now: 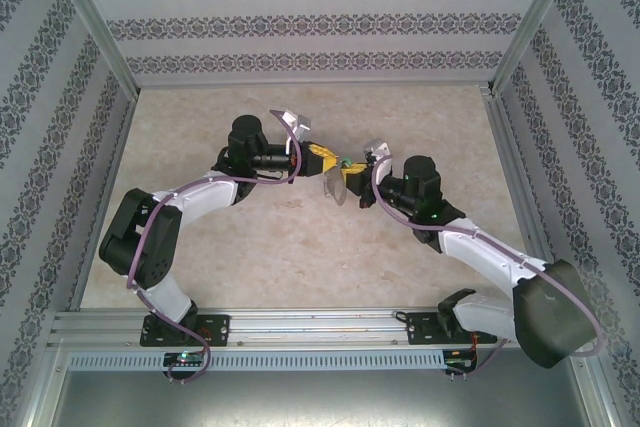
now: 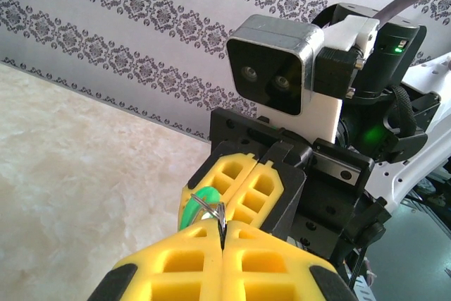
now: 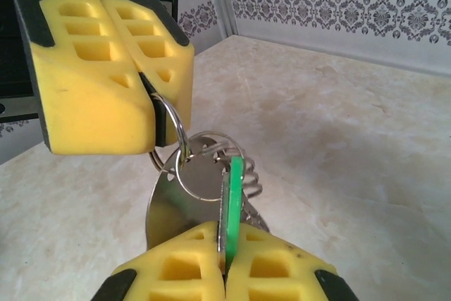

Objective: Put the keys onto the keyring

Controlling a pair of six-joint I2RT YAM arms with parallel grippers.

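Keys (image 3: 233, 195), green tag edge-on, sit pinched tight in the right pincer (image 3: 225, 264). Just beyond its tips, the left pincer (image 3: 149, 114) is clenched on the keyring (image 3: 180, 115).

damask-striped walls (image 1: 320, 22) around a beige marbled tabletop (image 1: 300, 257)

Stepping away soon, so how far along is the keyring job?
Done: both pieces are off the table, together. In hand: left gripper pinches the keyring, right gripper pinches the green key tag beside it. Left: threading it on; unclear whether that's begun.
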